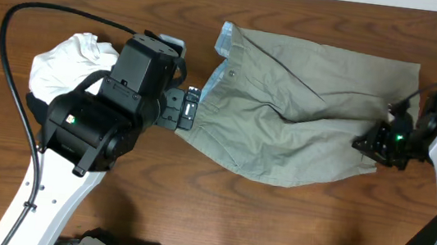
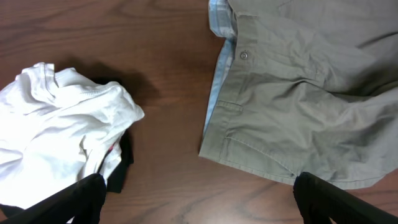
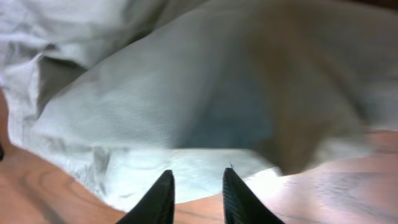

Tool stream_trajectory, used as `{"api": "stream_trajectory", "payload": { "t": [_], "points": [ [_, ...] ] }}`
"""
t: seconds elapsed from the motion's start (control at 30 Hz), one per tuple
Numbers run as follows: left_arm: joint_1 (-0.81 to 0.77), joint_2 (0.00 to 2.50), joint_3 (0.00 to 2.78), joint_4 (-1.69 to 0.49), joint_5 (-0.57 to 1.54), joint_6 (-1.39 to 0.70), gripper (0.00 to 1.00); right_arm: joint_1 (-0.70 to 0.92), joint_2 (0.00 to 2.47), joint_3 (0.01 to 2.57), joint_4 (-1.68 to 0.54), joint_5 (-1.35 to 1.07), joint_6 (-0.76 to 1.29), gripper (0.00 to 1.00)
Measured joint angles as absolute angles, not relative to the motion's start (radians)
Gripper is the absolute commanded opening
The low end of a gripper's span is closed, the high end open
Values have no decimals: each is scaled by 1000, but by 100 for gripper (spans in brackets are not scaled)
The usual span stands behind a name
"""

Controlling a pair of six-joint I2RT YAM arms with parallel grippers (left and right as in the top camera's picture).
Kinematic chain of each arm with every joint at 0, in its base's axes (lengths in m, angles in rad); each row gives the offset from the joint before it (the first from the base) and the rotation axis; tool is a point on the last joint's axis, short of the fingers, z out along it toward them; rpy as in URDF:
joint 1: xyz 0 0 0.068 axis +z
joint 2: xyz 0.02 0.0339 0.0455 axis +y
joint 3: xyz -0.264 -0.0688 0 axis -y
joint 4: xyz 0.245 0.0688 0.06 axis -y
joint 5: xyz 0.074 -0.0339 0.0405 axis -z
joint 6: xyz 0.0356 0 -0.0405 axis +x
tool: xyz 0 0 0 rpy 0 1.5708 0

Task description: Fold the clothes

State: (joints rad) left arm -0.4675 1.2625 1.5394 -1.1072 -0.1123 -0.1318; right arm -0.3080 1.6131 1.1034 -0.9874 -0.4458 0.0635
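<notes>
Lying rumpled, the khaki cotton trousers (image 1: 285, 114) sit just beside the wide-open left gripper (image 1: 193, 108) (right gripper (image 3: 198, 175), barely parted, at the opposite edge).

Khaki, white and black are seen on brown wood grain.
The trousers (image 1: 302, 115) are shown in plain grey-green khaki, with a pale blue waistband lining (image 2: 217, 18); a white garment (image 1: 69, 60) and a black garment (image 2: 124, 163) are unpatterned, and the table (image 1: 192, 210) is streaked with dark brown.

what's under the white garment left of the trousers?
A black garment pokes out beneath the white garment, at its lower edge in the left wrist view. How far it extends underneath is covered.
</notes>
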Motion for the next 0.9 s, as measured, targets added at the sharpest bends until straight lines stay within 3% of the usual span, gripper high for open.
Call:
{"api": "stream_trajectory", "payload": {
  "t": [0.1, 0.33, 0.6, 0.9],
  "points": [
    [-467, 1262, 1539, -1105, -112, -132, 98, -286, 1581, 1103, -999, -456, 47, 5],
    [-467, 1263, 1539, -1090, -112, -132, 98, -218, 1498, 1085, -1002, -368, 89, 2],
    [-467, 1267, 1539, -1089, -112, -131, 98, -180, 1500, 888, -720, -166, 252, 1],
    [-467, 1268, 1539, -1089, -112, -132, 98, -252, 1504, 882, -293, -69, 306, 1]
  ]
}}
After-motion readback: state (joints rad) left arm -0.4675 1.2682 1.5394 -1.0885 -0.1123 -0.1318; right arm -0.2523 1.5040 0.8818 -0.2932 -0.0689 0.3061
